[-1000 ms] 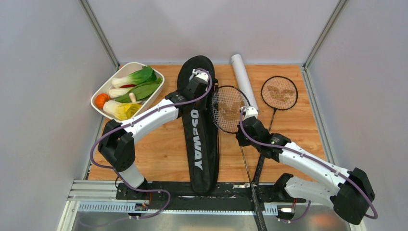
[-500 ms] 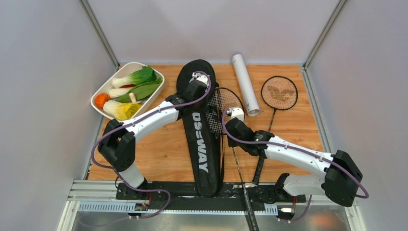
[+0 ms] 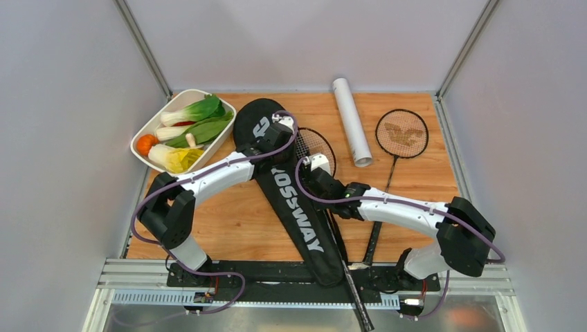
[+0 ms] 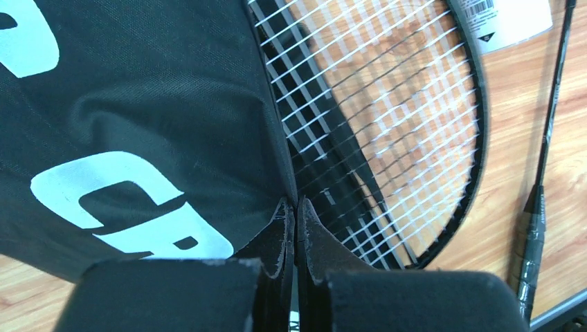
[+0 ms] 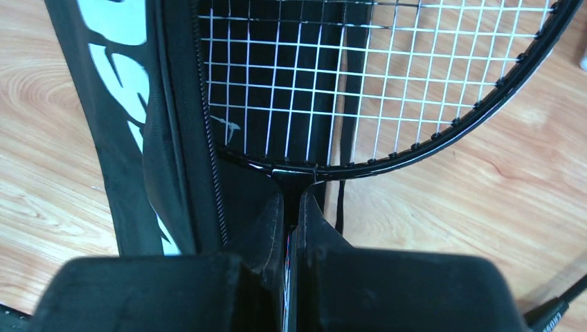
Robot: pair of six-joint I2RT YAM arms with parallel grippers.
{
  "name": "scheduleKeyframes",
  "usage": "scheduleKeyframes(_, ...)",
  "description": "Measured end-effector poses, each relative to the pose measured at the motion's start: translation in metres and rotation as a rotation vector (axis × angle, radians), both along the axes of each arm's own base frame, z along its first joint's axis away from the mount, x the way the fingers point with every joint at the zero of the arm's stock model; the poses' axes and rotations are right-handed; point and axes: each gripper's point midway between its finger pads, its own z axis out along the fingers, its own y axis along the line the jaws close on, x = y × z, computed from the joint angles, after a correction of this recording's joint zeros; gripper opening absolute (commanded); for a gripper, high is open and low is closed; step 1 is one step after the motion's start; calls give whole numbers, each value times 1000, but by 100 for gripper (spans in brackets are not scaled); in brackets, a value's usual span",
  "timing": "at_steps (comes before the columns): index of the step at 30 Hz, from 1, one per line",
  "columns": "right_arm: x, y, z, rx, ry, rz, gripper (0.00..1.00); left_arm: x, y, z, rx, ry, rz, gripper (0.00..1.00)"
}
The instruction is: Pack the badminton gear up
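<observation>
The black CROSSWAY bag (image 3: 297, 214) lies slanted from far left to near right. My left gripper (image 3: 282, 128) is shut on the edge of the bag's open flap (image 4: 138, 124), its fingertips (image 4: 287, 214) pinching the fabric. My right gripper (image 3: 315, 168) is shut on the shaft of a dark-framed racket (image 3: 315, 146), just below the head (image 5: 360, 83). The left part of the head lies inside the bag's opening (image 5: 180, 138). The second racket (image 3: 401, 133) and the white tube (image 3: 351, 121) lie to the right. No shuttlecocks are in view.
A white tray of vegetables (image 3: 156, 128) stands at the far left. Grey walls close in the table on both sides and at the back. The held racket's handle (image 3: 360, 311) reaches over the near rail. The second racket's handle (image 4: 536, 228) lies right of the bag.
My right gripper has carried the racket left so its head lies partly in the bag. The bag's top has swung left.
</observation>
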Motion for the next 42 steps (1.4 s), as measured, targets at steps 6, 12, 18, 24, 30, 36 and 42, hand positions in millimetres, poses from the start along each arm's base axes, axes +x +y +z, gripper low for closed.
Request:
scheduleKeyframes(6, -8, 20, -6, 24, -8, 75, 0, -3, -1, 9, -25, -8, -4, 0)
scheduleKeyframes(12, -20, 30, -10, 64, -21, 126, 0, -13, -4, 7, -33, 24, -46, 0)
scheduleKeyframes(18, -23, 37, 3, 103, -44, 153, 0, -25, -14, 7, -60, 42, -110, 0)
scheduleKeyframes(24, -15, 34, 17, 123, -100, 94, 0, -36, -10, 10, -91, 50, -116, 0)
scheduleKeyframes(30, 12, 51, 21, 120, -146, 2, 0, -47, -3, 11, -164, 63, -52, 0)
scheduleKeyframes(36, 37, 65, 15, 158, -174, -95, 20, -50, -1, 4, -221, 91, 16, 0)
scheduleKeyframes(42, 40, 62, 11, 168, -148, -113, 48, -47, 3, 0, -226, 99, 65, 0)
